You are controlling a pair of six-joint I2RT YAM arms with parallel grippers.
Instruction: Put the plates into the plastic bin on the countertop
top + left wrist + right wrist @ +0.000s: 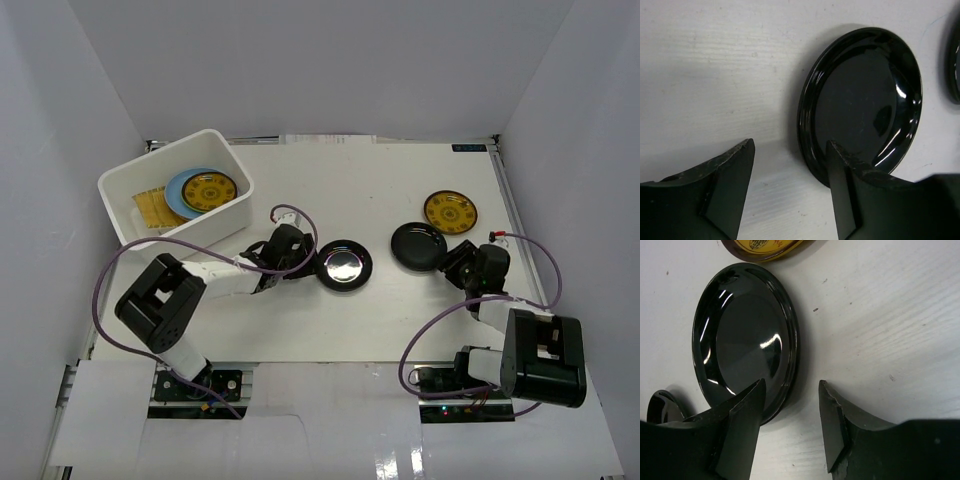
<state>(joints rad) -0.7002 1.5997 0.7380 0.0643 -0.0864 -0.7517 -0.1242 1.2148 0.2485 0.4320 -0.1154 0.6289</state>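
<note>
A glossy black plate [344,265] lies mid-table; in the left wrist view this plate [865,95] has its near rim between my open left gripper's [790,165] fingers, one finger over the plate. My left gripper [300,262] sits at its left edge. A second black plate [418,246] lies to the right; my open right gripper [790,410] straddles the rim of this plate [745,335]. My right gripper [455,262] is at its right edge. A gold-patterned plate [450,211] lies behind. The white bin [120,190] holds a gold-patterned plate [209,190] on a light blue plate [178,190], plus a woven yellow plate [152,207].
White walls enclose the countertop [360,320]. The bin stands at the back left corner. Purple cables loop from both arms over the table. The gold-patterned plate's edge [765,247] shows at the top of the right wrist view.
</note>
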